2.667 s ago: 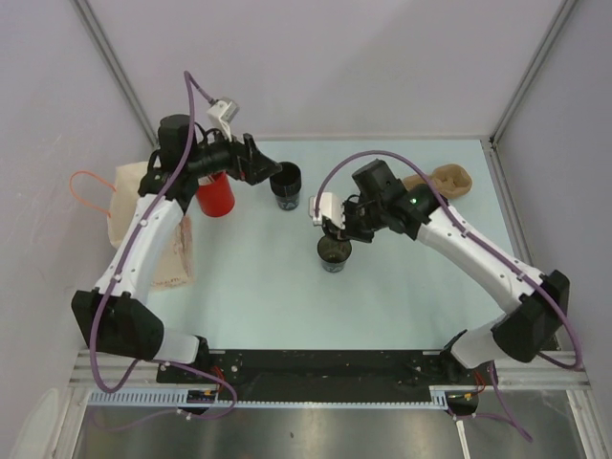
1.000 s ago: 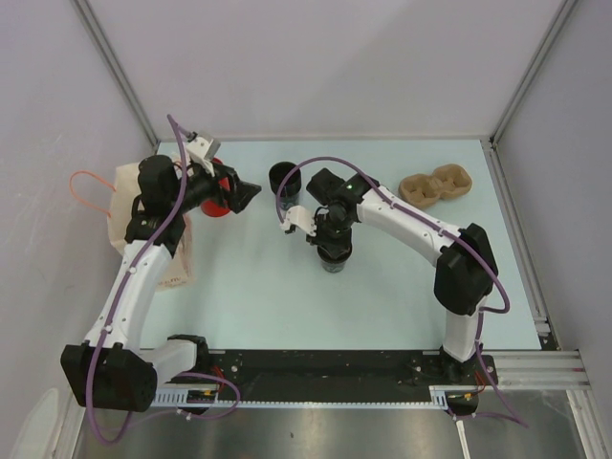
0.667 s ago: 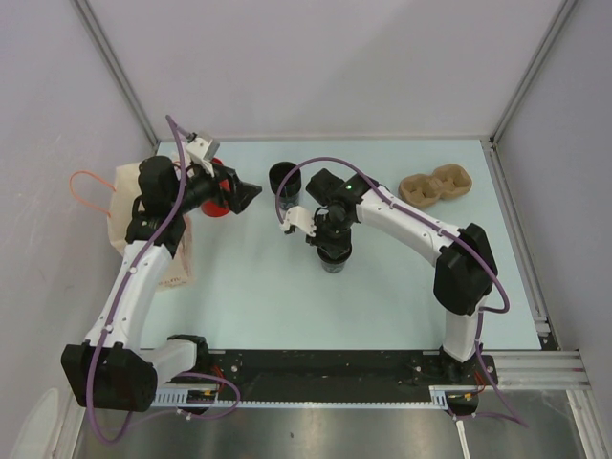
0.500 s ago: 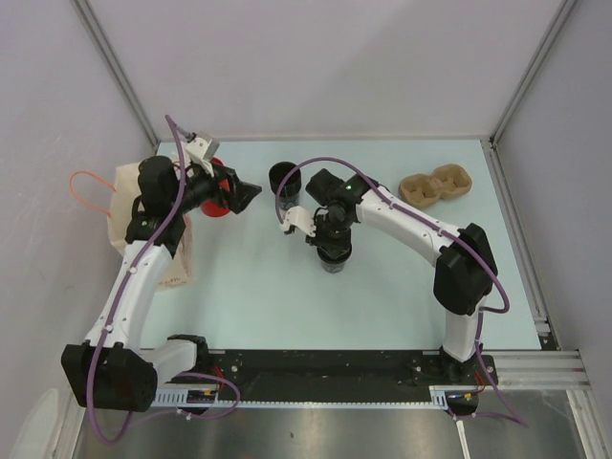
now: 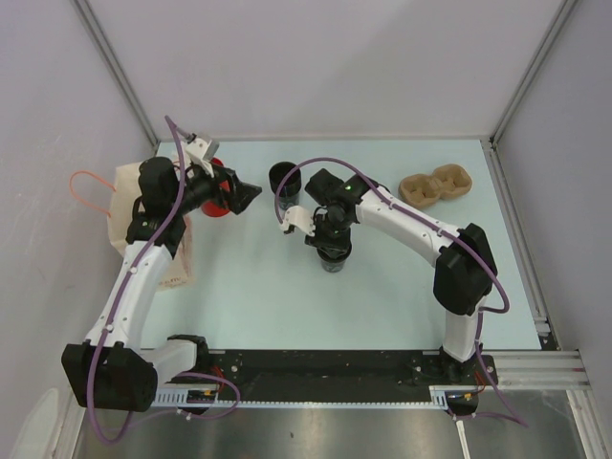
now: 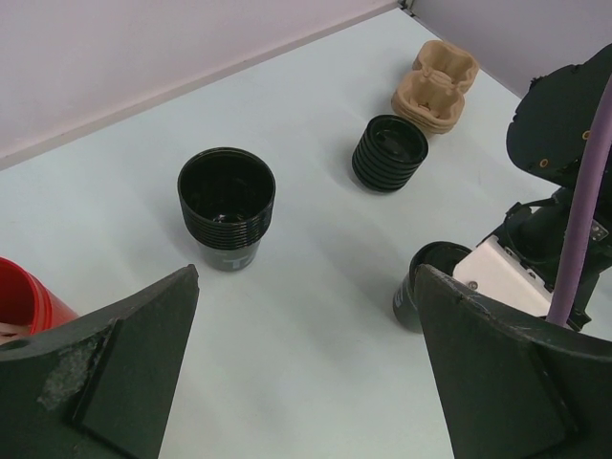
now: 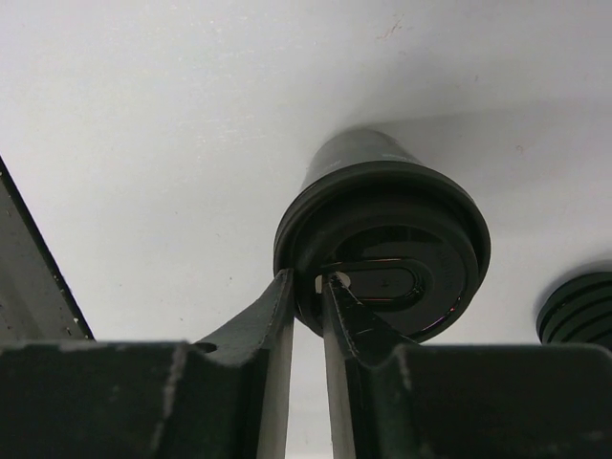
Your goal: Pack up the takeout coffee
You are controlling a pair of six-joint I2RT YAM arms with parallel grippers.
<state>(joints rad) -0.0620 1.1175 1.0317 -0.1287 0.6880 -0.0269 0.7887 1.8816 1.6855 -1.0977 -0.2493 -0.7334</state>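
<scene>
The takeout coffee [image 5: 334, 256] is a small black cup with a black lid, standing mid-table; it shows from above in the right wrist view [image 7: 382, 239]. My right gripper [image 5: 330, 235] hangs over it, its fingertips [image 7: 308, 277] a narrow gap apart, one outside the lid's rim and one on the lid's top. In the left wrist view the cup [image 6: 427, 275] is partly hidden behind a finger. My left gripper [image 5: 243, 194] is wide open and holds nothing [image 6: 306, 287], next to the red cup [image 5: 218, 194].
A stack of empty black cups [image 5: 284, 182] stands behind the coffee. A squat stack of black lids [image 6: 390, 153] sits further right. A brown cardboard carrier [image 5: 437, 185] lies at the back right. A paper bag [image 5: 122, 206] with an orange handle lies at the left edge.
My right gripper's fingers have parted slightly at the lid's rim. Both arms stay put over the last second; before that the left gripper drew back from the cup stack.
</scene>
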